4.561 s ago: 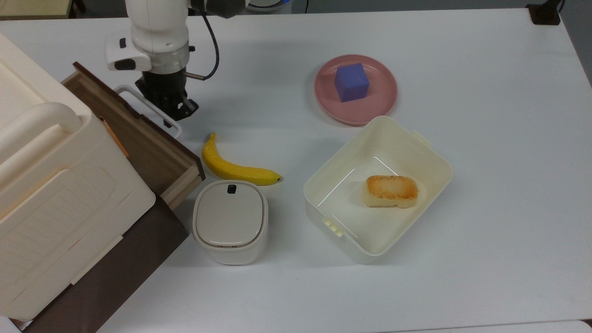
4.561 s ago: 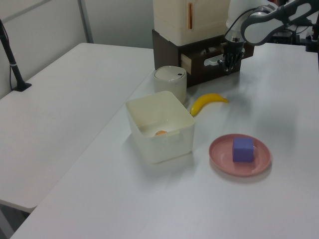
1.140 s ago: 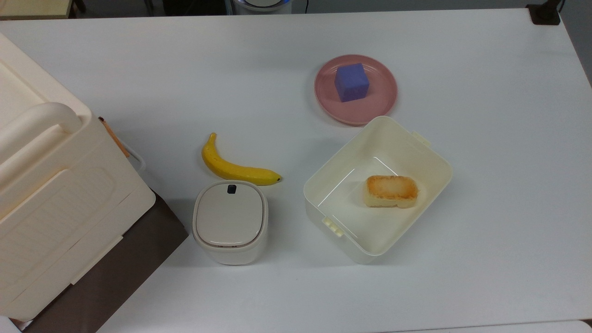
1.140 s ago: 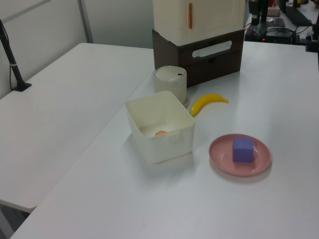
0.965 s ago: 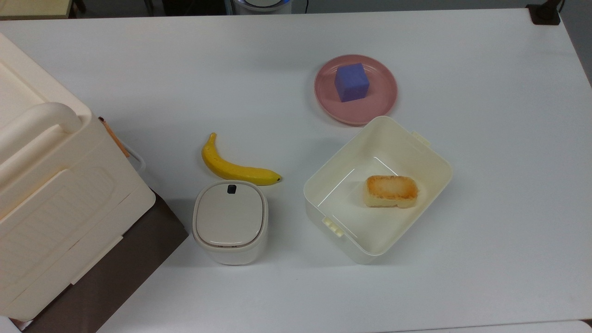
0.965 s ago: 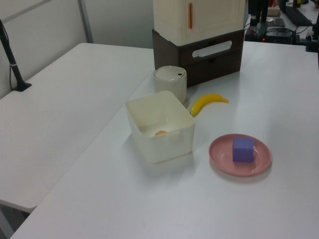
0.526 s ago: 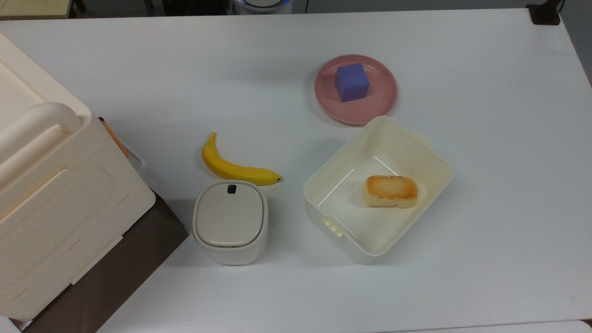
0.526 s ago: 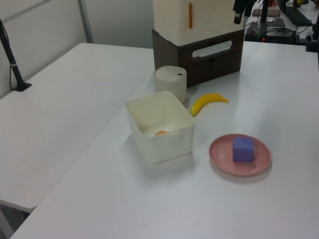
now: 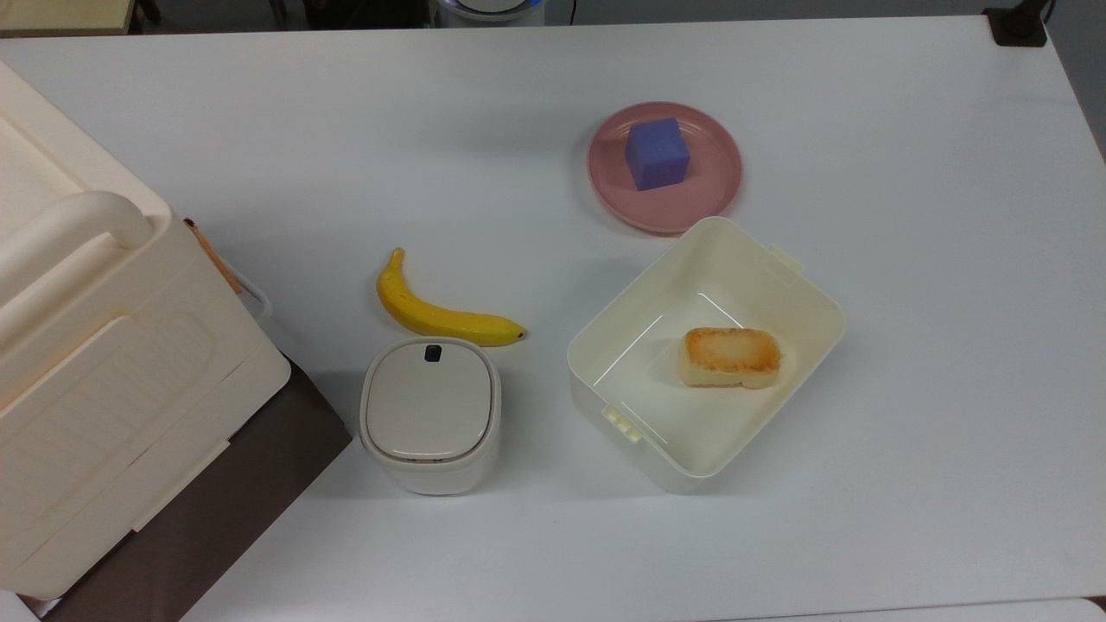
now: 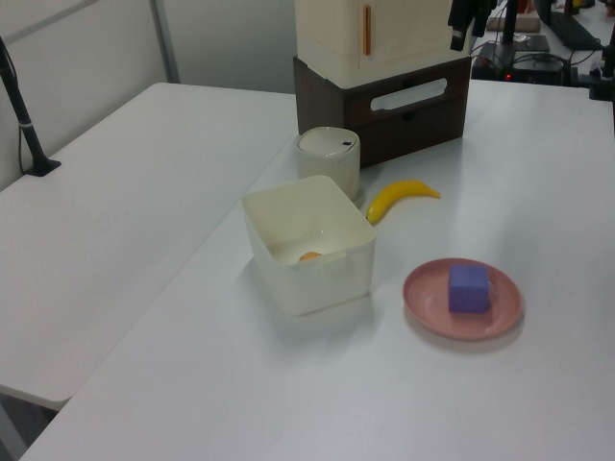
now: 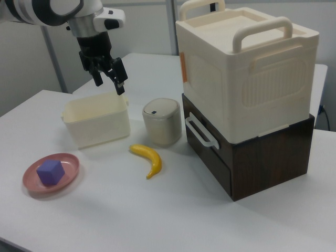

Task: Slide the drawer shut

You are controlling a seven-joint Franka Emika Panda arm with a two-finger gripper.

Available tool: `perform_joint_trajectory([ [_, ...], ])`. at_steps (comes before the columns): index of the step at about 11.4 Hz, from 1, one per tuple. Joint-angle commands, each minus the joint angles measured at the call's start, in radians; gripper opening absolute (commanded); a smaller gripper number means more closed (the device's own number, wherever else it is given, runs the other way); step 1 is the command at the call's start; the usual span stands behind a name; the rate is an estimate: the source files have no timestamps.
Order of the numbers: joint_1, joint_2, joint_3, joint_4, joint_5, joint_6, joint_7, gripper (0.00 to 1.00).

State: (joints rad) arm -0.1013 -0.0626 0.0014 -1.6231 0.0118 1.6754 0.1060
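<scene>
Basically done: the drawer (image 11: pixel 209 140) sits flush in the dark brown cabinet (image 11: pixel 268 157), front panel level with the cabinet face in both the right view and the left view, no light-wood sides showing. Nothing left that I can judge beyond parking the arm. Drawer is the top one of the cabinet, directly under the large cream lidded box (image 11: pixel 247 63), at the right view's right; its white looped handle (image 11: pixel 201 131) sticks out toward the small lidded canister (image 11: pixel 161 122) and banana (image 11: pixel 148 158). Tool (image 11: pixel 107 73) hangs high above the worktop (image 9: pixel 907 216), toward the robot's side, well apart from the drawer, fingers spread, gripping nothing.
</scene>
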Motion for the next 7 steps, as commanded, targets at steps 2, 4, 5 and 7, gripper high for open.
perform_joint_trajectory([
  [2,0.006,-0.020,-0.006,-0.017,0.031,-0.019,0.018,1.00],
  [4,0.006,-0.019,-0.006,-0.017,0.039,-0.017,0.029,1.00],
  [5,0.009,-0.017,-0.006,-0.017,0.039,-0.017,0.050,1.00],
  [7,0.041,-0.007,-0.003,-0.014,0.037,-0.010,0.131,1.00],
])
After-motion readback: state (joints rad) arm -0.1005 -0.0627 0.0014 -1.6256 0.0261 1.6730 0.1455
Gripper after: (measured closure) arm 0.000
